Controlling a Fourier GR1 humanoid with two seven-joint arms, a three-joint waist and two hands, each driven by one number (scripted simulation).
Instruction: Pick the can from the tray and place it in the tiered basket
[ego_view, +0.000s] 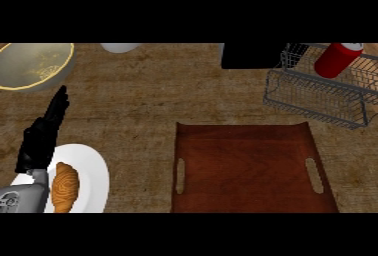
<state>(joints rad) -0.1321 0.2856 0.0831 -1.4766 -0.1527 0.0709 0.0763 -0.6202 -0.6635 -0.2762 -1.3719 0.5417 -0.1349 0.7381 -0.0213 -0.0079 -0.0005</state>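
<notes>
The tray (251, 170) lies near and centre on the bench (148, 100), with the tiered basket (321, 95) far right holding the can (337, 60). A plate (92, 175) bearing a croissant (65, 187) sits near left, a bowl (33, 65) far left.

text: we read none | labels: we find none on the can (338, 59) | numbers, signs: none legible

1 can (338, 59), 1 tiered basket (317, 97), 1 tray (251, 170), 1 plate (88, 175), 1 croissant (65, 187), 1 bowl (33, 65), 1 hand (40, 140)
</notes>
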